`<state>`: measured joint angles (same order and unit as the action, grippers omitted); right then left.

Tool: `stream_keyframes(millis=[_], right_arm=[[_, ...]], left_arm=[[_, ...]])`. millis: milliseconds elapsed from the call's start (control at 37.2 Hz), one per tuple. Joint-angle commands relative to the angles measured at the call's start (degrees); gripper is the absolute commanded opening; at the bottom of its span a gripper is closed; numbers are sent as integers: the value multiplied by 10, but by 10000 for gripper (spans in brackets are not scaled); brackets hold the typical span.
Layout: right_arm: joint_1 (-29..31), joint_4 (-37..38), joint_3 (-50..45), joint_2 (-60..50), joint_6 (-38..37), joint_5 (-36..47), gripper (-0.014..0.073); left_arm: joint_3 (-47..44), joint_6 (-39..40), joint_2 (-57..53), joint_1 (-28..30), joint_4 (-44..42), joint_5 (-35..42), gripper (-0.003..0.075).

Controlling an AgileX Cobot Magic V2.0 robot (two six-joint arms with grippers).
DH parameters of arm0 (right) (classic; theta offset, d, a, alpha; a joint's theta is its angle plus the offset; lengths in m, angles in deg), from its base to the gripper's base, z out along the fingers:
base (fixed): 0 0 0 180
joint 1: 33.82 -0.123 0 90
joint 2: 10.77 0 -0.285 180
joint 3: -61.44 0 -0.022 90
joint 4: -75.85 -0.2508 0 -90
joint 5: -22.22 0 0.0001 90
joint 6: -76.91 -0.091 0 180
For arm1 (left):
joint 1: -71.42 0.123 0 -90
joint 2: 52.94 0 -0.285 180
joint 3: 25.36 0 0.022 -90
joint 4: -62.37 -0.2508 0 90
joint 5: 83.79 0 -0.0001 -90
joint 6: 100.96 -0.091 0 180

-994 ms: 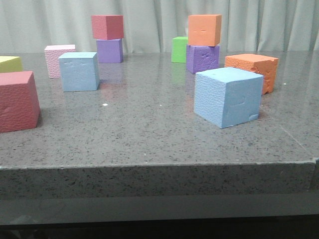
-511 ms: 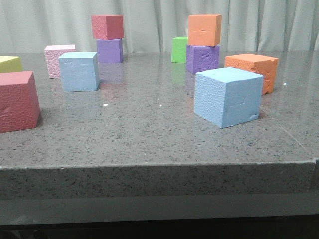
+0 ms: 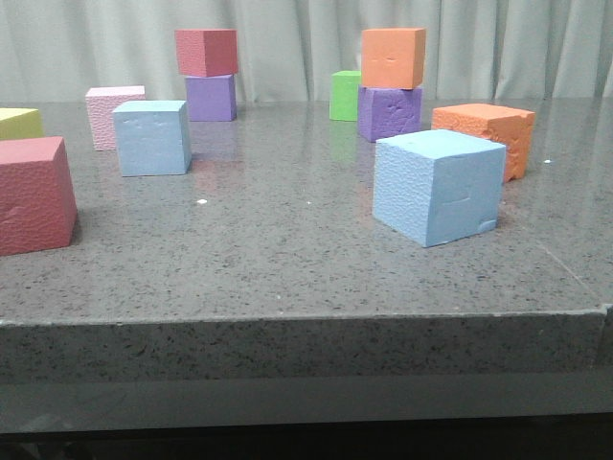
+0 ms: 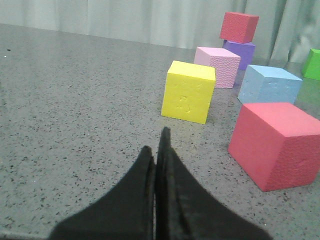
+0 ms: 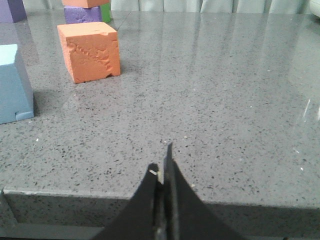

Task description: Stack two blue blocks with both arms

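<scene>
— Blue foam cubes first: where do they sit?

— Both rest on the speckled grey stone tabletop (image 3: pixel 287 240), pale curtains (image 3: pixel 287 38) behind. The nearer light-blue pebbled cube (image 3: pixel 438 187) stands right of centre, one corner turned toward me; the farther blue cube (image 3: pixel 151 137) sits square-on at the left, well apart. No long axis, being cubes.

— And your claws?

— My left gripper (image 4: pixel 159 150) is clenched, empty, low over the table near the yellow foam cube (image 4: pixel 188 91). My right gripper (image 5: pixel 162 172) is clenched too, at the table's edge.
</scene>
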<state>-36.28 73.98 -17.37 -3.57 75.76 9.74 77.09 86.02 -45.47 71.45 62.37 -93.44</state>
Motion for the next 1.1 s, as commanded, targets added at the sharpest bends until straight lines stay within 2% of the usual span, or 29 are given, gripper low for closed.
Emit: stream_keyframes(millis=[0,269,484,672,914,1075], right_arm=[[2,1,4,-10,0,51,-69],[2,1,4,-10,0,131,-69],[2,1,4,-10,0,136,-69],[2,1,4,-10,0,145,-69],[2,1,7,-10,0,240,-69],[2,1,48,-10,0,243,-69]], left_arm=[[-2,0,-10,1,7,51,-20],[-2,0,-10,1,7,118,-20],[-2,0,-10,1,7,165,-20],[-1,0,-10,1,7,173,-20],[-1,0,-10,1,8,265,-20],[4,5,-10,1,8,340,-20]])
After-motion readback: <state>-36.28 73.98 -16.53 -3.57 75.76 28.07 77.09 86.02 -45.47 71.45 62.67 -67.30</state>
